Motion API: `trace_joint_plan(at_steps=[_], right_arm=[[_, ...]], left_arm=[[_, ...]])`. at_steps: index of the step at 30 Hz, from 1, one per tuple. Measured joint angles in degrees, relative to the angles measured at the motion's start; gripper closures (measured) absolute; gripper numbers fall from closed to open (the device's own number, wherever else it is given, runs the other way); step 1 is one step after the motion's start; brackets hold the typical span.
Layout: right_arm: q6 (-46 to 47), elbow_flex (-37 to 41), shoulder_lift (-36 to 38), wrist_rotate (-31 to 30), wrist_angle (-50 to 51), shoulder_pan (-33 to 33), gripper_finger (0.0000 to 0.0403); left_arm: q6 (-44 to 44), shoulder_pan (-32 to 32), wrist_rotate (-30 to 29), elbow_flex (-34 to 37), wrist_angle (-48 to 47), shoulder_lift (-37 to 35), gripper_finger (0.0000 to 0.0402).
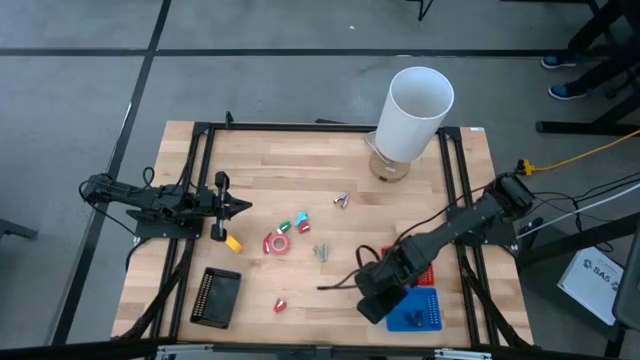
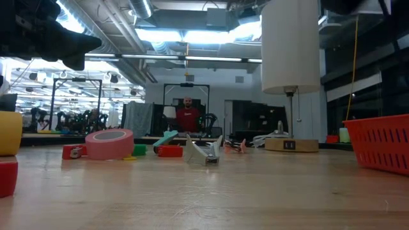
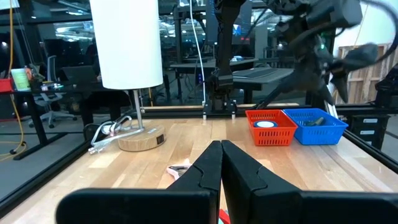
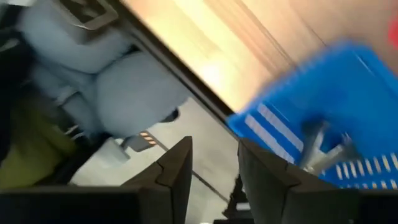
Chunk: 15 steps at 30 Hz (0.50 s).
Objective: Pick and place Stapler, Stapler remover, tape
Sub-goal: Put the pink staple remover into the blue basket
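Note:
The pink-red tape roll (image 1: 277, 243) (image 2: 110, 144) lies flat on the table's middle, with the orange-yellow roll (image 1: 233, 243) (image 2: 9, 133) to its left. A blue roll lies in the red basket. A small metal stapler remover (image 1: 321, 250) (image 2: 204, 153) rests right of the pink roll. My left gripper (image 1: 238, 207) (image 3: 221, 168) is shut and hovers just beyond the yellow roll. My right gripper (image 1: 385, 305) (image 4: 214, 155) is open above the blue basket (image 1: 415, 312) (image 4: 348, 93), where a metal piece (image 4: 323, 152) lies. Nothing sits between its fingers.
A red basket (image 1: 428, 270) (image 3: 268, 127) stands just beyond the blue one, with the blue roll inside. A tall white lamp (image 1: 412, 115) stands at the far edge. A black basket, small red and green pieces (image 1: 295, 225) and another metal piece (image 1: 342, 200) are scattered about.

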<state>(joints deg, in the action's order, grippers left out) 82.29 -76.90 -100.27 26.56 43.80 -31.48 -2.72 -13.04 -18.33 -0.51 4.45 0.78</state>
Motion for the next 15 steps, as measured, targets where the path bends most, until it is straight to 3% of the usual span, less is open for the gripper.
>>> trace_joint_plan(at_steps=[8,15], right_arm=[[-16.7,-3.3,0.0,-6.2,-0.5,7.2,0.0283],[-38.0,-3.3,-2.4,-19.4,-0.5,13.6,0.0284]], left_arm=[[0.0,0.0,0.0,0.0,0.0,0.0,0.0397],[0.0,0.0,0.0,0.0,0.0,0.0,0.0398]])
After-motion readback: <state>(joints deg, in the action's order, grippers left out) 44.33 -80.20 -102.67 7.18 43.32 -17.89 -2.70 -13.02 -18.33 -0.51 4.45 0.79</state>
